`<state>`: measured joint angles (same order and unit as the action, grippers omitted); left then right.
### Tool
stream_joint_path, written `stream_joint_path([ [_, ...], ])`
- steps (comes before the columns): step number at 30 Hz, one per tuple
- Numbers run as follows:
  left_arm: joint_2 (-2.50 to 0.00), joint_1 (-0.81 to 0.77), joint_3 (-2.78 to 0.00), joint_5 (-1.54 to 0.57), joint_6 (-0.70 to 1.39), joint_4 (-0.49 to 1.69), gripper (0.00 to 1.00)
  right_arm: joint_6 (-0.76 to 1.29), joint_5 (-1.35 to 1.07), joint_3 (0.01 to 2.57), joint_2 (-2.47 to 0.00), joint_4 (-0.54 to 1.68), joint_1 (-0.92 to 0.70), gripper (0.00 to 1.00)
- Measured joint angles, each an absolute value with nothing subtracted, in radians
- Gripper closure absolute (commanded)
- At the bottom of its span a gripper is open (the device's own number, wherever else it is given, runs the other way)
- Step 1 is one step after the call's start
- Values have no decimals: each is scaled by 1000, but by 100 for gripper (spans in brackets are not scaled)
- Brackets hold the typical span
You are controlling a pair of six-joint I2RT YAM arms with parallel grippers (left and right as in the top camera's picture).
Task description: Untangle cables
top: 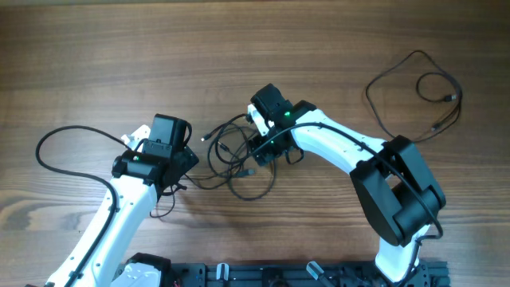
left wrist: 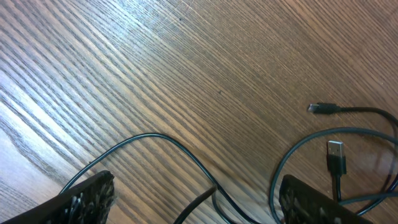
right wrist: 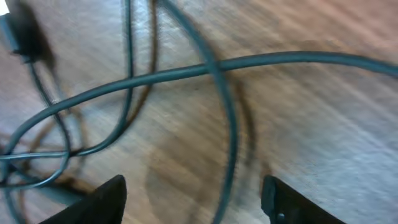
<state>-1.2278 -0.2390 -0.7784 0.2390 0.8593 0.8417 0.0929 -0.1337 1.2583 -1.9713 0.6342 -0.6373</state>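
A tangle of thin black cables (top: 235, 155) lies at the table's middle, between the two arms. My left gripper (top: 185, 163) is open at its left edge; in the left wrist view a cable strand (left wrist: 205, 171) runs between the open fingers (left wrist: 196, 199), and two plug ends (left wrist: 323, 108) (left wrist: 336, 155) lie to the right. My right gripper (top: 259, 147) is open over the tangle's right side; in the right wrist view blurred crossing cable loops (right wrist: 211, 68) lie ahead of the open fingers (right wrist: 193, 199), one strand running down between them. A separate thin cable (top: 414, 92) lies loose at the far right.
A thicker black arm cable (top: 68, 159) loops over the wooden table (top: 159, 48) at the left. The right arm's dark base link (top: 398, 191) stands at the lower right. A black rail (top: 279, 275) runs along the front edge.
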Motion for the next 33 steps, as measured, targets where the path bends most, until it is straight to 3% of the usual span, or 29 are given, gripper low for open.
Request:
stream_joint_path([
  [2, -1228, -239, -778, 239, 859, 842, 13, 107, -102, 1258, -1971, 618, -637, 50],
  [4, -1228, -239, -778, 238, 859, 842, 12, 119, -84, 1258, -1971, 611, -637, 74],
  [9, -1228, -239, -778, 238, 860, 842, 11, 130, -65, 1258, -1971, 612, -637, 86],
  [17, -1228, -239, -778, 234, 860, 842, 10, 130, -58, 1258, -1971, 617, -637, 96],
  [29, -1238, -239, -760, 186, 864, 820, 3, 150, -39, 1285, -1958, 741, -624, 96],
  [33, -1238, -239, -758, 124, 868, 804, 2, 160, -30, 1295, -1662, 808, -466, 96],
])
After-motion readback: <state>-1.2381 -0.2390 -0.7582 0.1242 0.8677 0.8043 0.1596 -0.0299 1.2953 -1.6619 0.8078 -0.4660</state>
